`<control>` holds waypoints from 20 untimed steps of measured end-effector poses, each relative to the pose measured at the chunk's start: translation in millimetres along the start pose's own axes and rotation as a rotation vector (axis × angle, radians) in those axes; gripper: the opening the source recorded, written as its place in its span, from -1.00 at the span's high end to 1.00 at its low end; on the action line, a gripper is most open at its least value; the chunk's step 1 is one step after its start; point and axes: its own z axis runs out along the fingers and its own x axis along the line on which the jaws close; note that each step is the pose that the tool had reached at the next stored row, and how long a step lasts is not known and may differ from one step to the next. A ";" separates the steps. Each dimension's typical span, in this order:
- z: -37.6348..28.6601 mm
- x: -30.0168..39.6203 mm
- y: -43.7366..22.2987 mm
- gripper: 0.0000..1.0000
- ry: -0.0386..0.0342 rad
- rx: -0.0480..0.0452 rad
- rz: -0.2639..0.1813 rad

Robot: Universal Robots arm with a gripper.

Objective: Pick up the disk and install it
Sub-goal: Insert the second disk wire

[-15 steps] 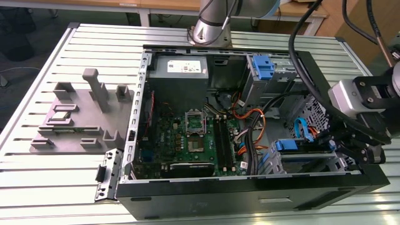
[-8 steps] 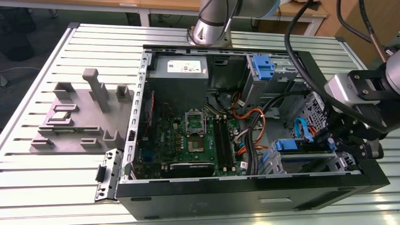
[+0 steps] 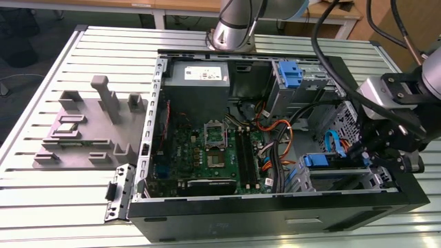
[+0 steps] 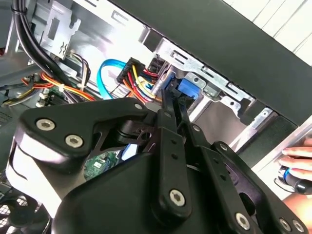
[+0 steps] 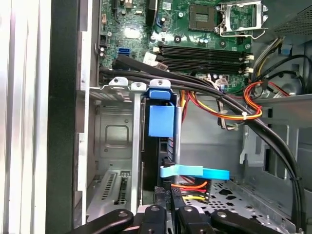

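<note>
Disk [image 5: 161,122] stands edge-on in the drive cage [image 5: 114,141], claw [image 5: 168,197] clamped on its end.

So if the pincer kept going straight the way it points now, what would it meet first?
Probably the disk, standing edge-on in the drive cage directly ahead of the pincer; the fingertips look almost on it already, though depth is hard to judge.
</note>
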 end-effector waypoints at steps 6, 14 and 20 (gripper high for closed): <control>-5.7 -4.7 -0.3 0.67 0.0149 -0.0003 0.000; -4.2 -16.7 -0.6 0.67 0.1048 -0.0031 -0.001; -3.7 -20.7 -0.7 0.67 0.1691 -0.0049 -0.002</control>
